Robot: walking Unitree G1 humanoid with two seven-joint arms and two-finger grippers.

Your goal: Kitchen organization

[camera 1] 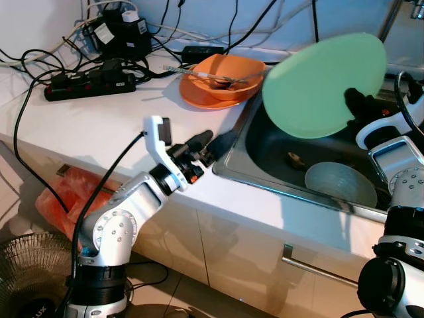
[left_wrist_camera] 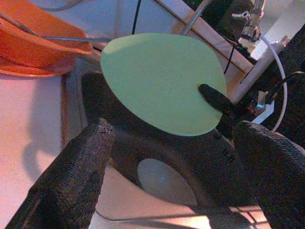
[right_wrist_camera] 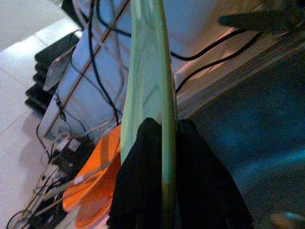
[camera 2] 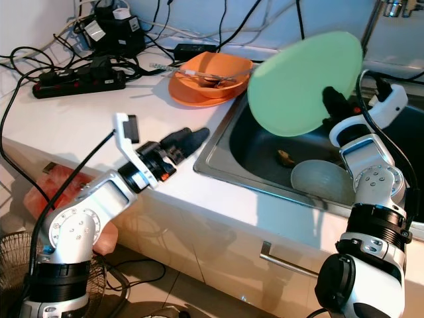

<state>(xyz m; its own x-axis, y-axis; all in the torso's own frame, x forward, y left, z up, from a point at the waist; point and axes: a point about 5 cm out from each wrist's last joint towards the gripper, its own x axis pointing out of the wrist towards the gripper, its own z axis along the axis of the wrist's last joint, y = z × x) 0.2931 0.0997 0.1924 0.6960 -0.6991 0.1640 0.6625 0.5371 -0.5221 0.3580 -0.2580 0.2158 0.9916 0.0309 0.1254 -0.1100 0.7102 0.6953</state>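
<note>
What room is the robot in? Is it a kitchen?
Most likely a kitchen. There is a metal sink set in a white counter, and the right gripper holds a green plate over it.

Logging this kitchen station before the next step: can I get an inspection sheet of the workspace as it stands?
Surface: white countertop beside a steel sink.
Job's things: round pale green plate held tilted above the sink; grey plate lying in the basin; orange bowl on an orange plate with cutlery in it.
Clutter: small brown scrap in the basin.
Hands: right hand clamped on the green plate's rim; left hand open at the sink's edge.
Cables: black power strip, adapters and tangled leads at the back of the counter.
Surroundings: white cabinets, orange bag, floor fan.
</note>
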